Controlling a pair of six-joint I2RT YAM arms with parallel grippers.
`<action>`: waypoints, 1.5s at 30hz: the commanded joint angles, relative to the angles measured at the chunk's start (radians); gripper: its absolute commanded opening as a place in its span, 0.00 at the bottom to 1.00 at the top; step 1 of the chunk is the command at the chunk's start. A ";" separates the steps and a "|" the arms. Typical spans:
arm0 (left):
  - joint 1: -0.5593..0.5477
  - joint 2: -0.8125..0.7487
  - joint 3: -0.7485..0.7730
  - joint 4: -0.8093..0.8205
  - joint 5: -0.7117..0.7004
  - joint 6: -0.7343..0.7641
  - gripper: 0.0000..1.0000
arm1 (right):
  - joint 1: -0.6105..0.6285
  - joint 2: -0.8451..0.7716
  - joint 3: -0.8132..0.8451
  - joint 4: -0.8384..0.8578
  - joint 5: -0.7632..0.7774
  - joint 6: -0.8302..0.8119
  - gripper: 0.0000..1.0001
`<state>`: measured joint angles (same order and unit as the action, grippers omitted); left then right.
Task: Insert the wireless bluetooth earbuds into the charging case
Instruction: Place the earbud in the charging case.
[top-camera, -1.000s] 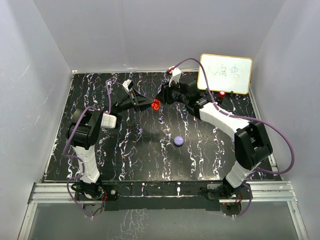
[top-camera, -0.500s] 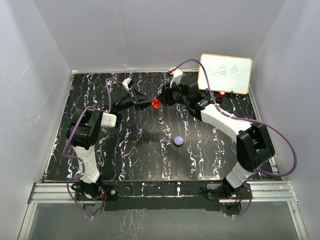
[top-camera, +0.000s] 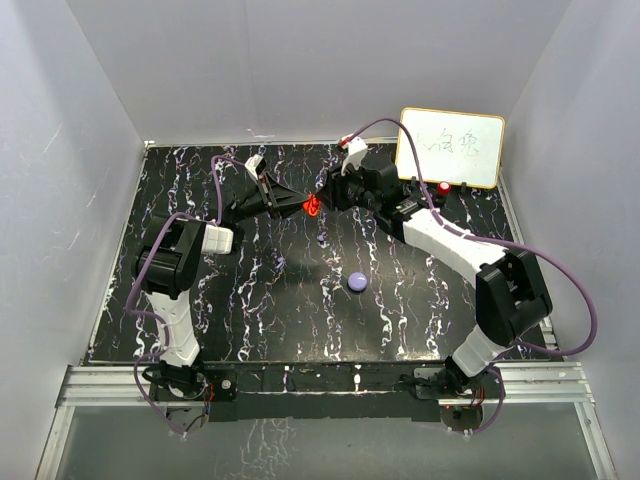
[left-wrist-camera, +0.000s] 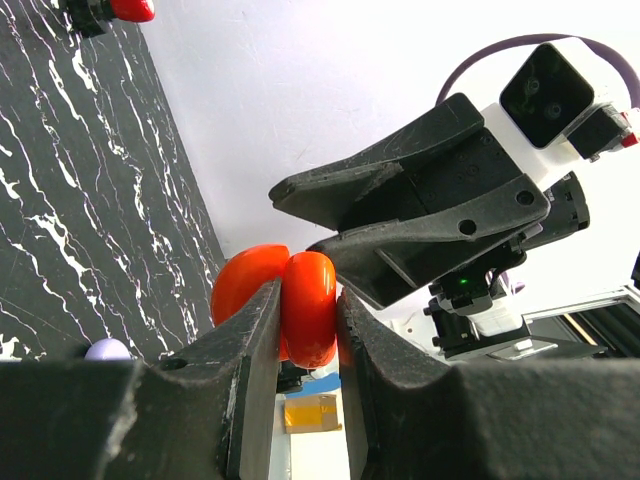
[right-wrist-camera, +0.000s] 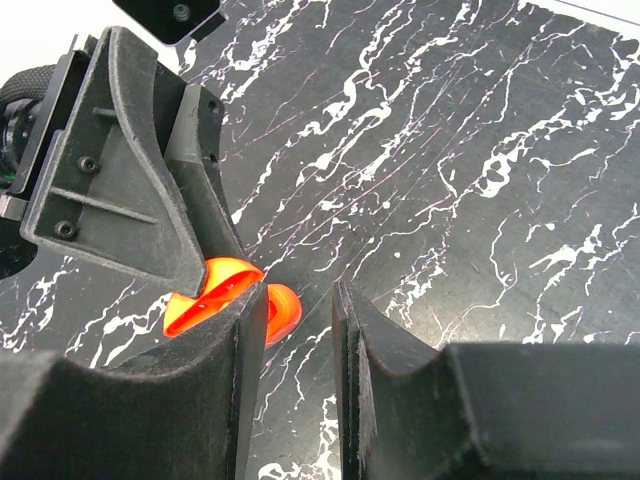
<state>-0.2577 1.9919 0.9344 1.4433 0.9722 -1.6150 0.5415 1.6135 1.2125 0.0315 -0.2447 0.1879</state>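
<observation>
Left wrist view: left claw (left-wrist-camera: 308, 300) clamped on red case (left-wrist-camera: 312, 285), frame center. Right wrist view: right claw (right-wrist-camera: 298, 295) narrowly apart, case lower left.

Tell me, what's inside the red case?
The red case looks open, with only red lining showing. The left hand covers the rest, so any earbud is hidden.

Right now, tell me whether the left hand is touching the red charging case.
Touching. The left wrist view shows the left hand clamped on the red charging case, pressed against it on both sides with no gap.
</observation>
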 joint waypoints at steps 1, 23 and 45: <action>-0.006 -0.031 0.020 0.083 -0.003 0.014 0.00 | 0.003 -0.049 0.001 0.042 0.065 -0.002 0.30; -0.005 -0.026 0.006 0.076 -0.021 0.019 0.00 | 0.012 -0.174 -0.086 0.065 -0.031 -0.022 0.31; -0.006 -0.057 -0.002 0.063 -0.021 0.021 0.00 | 0.046 -0.099 -0.057 0.038 0.019 -0.053 0.31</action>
<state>-0.2577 1.9919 0.9329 1.4403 0.9531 -1.6070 0.5800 1.5105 1.1301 0.0460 -0.2523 0.1570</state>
